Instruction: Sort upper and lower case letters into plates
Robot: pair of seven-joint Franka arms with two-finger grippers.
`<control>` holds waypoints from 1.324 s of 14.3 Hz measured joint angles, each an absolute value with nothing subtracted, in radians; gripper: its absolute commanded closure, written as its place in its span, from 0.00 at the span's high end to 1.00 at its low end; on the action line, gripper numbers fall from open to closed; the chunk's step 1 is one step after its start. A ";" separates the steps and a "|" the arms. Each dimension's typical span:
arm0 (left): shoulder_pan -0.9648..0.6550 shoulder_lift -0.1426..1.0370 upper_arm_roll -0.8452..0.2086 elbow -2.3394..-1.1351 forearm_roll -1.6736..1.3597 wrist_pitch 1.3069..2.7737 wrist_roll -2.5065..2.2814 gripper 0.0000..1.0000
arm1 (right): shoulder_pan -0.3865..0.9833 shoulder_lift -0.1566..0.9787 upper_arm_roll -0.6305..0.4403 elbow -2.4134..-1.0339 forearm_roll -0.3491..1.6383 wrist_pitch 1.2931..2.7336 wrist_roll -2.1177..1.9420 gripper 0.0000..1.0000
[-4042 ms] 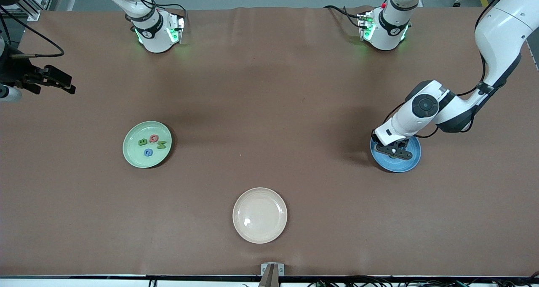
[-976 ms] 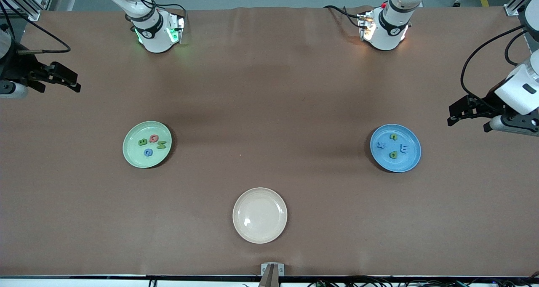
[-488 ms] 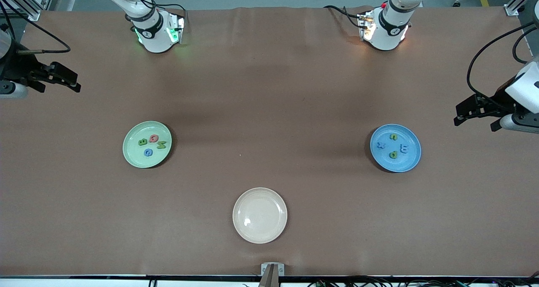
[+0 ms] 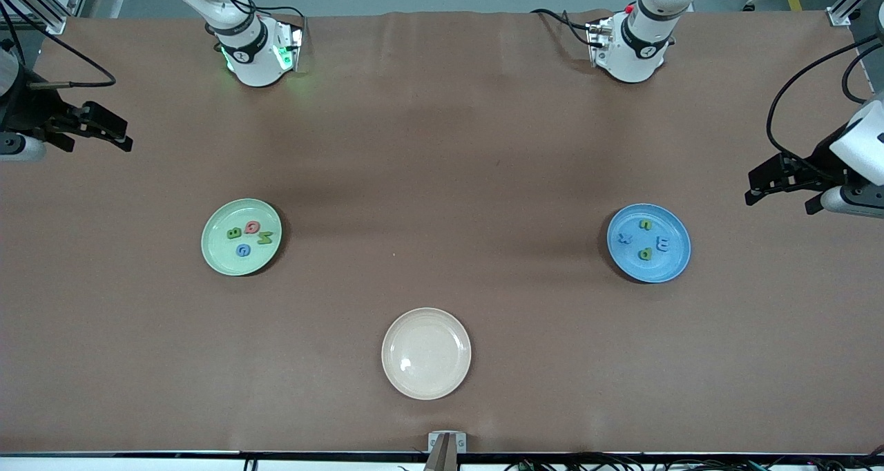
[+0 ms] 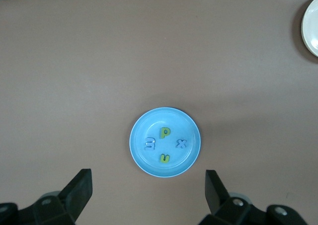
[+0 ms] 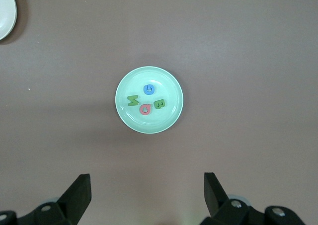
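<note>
Since all four capitals sit in the green plate (image 4: 241,237) at 9 o'clock and the lowercase in the blue plate (image 4: 648,243) at 3, sorting looks done, so just keep left pincer (image 4: 775,189) and right pincer (image 4: 97,134) wide open, empty, parked off the desk's (image 4: 442,146) ends.

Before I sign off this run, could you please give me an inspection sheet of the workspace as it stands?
Surface: brown table, wrinkle-free where visible.
Job's things: light green plate holds the Q, B, N and G; blue plate holds the n, x, m and p.
Clutter: cream-white plate, bare, nearest the front camera.
Grippers: left gripper open, up at its table end; right gripper open, at its own end.
Cables: black leads on both arms.
Surroundings: two other white robot arms at the far table edge, floor beyond.
</note>
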State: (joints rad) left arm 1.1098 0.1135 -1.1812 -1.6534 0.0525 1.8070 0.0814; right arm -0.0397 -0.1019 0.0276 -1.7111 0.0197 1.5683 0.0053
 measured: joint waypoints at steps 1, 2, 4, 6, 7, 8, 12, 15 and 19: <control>1.109 0.113 -1.181 -1.650 0.055 1.804 0.081 1.00 | -0.040 -0.102 0.028 -1.711 0.020 1.568 0.005 1.00; 1.109 0.113 -1.181 -1.647 0.059 1.803 0.081 1.00 | -0.040 -0.102 0.028 -1.711 0.020 1.568 0.005 1.00; 1.109 0.113 -1.181 -1.646 0.060 1.802 0.081 1.00 | -0.040 -0.102 0.028 -1.711 0.020 1.568 0.006 1.00; 1.110 0.113 -1.180 -1.646 0.060 1.802 0.082 1.00 | -0.040 -0.102 0.027 -1.711 0.020 1.568 0.007 1.00; 1.102 0.114 -1.172 -1.646 0.060 1.801 0.082 1.00 | -0.040 -0.102 0.026 -1.711 0.020 1.568 0.007 1.00; 1.064 0.114 -1.132 -1.644 0.061 1.801 0.082 1.00 | -0.040 -0.102 0.026 -1.711 0.020 1.568 0.007 1.00; 0.694 0.115 -0.760 -1.607 0.061 1.766 0.083 1.00 | -0.040 -0.102 0.026 -1.711 0.020 1.568 0.008 1.00; 0.464 0.115 -0.531 -1.599 0.061 1.760 0.083 1.00 | -0.040 -0.102 0.026 -1.711 0.020 1.568 0.008 1.00; 0.233 0.115 -0.287 -1.594 0.058 1.752 0.084 1.00 | -0.040 -0.102 0.026 -1.711 0.020 1.568 0.008 1.00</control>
